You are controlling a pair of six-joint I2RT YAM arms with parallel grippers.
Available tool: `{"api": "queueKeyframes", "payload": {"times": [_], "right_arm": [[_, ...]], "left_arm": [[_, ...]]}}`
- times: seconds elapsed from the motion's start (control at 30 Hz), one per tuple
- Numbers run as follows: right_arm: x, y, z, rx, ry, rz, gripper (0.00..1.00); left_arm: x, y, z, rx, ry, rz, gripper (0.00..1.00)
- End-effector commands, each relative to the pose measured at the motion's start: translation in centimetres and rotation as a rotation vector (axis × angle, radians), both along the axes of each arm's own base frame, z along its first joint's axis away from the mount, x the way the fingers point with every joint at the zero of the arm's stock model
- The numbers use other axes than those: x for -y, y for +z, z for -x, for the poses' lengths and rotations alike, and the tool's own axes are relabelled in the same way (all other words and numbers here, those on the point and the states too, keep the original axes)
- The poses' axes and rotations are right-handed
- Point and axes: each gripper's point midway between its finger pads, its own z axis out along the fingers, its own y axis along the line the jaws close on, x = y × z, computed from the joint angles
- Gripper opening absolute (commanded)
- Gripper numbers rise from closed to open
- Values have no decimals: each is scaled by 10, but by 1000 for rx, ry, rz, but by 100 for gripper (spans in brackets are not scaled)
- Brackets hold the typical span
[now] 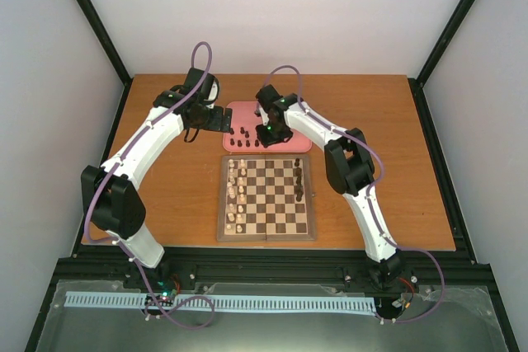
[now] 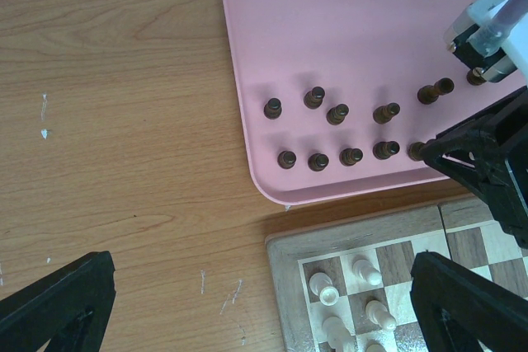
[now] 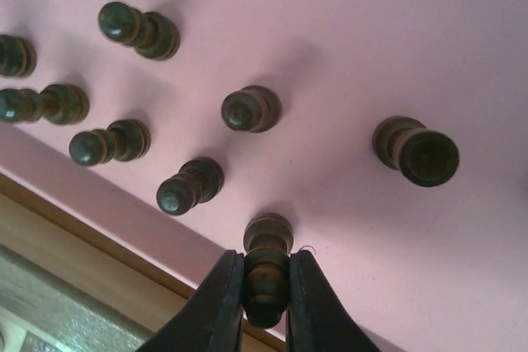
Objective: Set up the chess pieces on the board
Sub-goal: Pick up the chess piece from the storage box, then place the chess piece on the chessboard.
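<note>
Arms: 2, white w/ black joints, both reaching past the far edge of the board [image 1: 266, 230].
Dark pieces [image 2: 337, 114]: 11 counted on the tray in the left-wrist view, standing in 2 loose rows, none touching. A short file more stands along the board's right side, too small to count.
White pieces [image 2: 365, 271]: 2 files down the board's left side, exact no. unclear.
Tray [image 2: 346, 14]: 1, just beyond the board's far edge.
Held piece [image 3: 268, 241]: 1, standing on the tray by the rim nearest the board.
Right gripper [image 3: 266, 274]: fingers pinching the held piece from both sides.
Left gripper [image 2: 260, 268]: fingers [image 2: 58, 307] spread wide w/ nothing btwn them. It sits over the table [image 2: 124, 121] beyond the board's far-left corner.
Edges: the tray has a low raised rim and rounded corners. The board has a plain brown border.
Open room: bare pink on the tray's side farthest from the board. The held piece's nearest neighbours stand apart from it. Bare table lies left of the board.
Materials: tray is smooth matte pink. Dark pieces are glossy, turned, w/ round heads and flared bases. Board is wood in light and dark checks. Table is wood grain w/ a few small white scuffs.
</note>
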Motion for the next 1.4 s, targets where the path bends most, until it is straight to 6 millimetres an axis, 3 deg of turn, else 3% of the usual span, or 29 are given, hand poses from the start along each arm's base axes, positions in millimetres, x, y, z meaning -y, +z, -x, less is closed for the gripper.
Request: {"api": "queueKeyframes", "payload": {"times": [0.0, 0.07, 0.17, 0.4, 0.57, 0.7, 0.93, 1.13, 1.37], "right_arm": [[-1, 6, -4, 22, 11, 9, 9], [-1, 10, -5, 30, 18, 9, 3], [0, 20, -6, 52, 23, 7, 3], [12, 87, -5, 152, 5, 0, 3], [28, 132, 32, 144, 11, -11, 3], [44, 148, 76, 117, 22, 8, 3], [83, 147, 161, 30, 18, 59, 3], [106, 118, 231, -58, 5, 68, 3], [110, 85, 255, -78, -12, 36, 3]], "left_arm": [[2, 7, 2, 18, -19, -3, 100], [2, 8, 2, 22, -19, -2, 100], [2, 10, 2, 26, -20, -4, 100], [1, 13, 2, 33, -17, -6, 100], [0, 15, 1, 42, -13, -12, 100], [0, 16, -1, 43, -13, -13, 100], [1, 12, -1, 37, -12, -10, 100], [1, 9, 0, 29, -13, -6, 100], [3, 7, 1, 22, -15, 0, 100]]}}
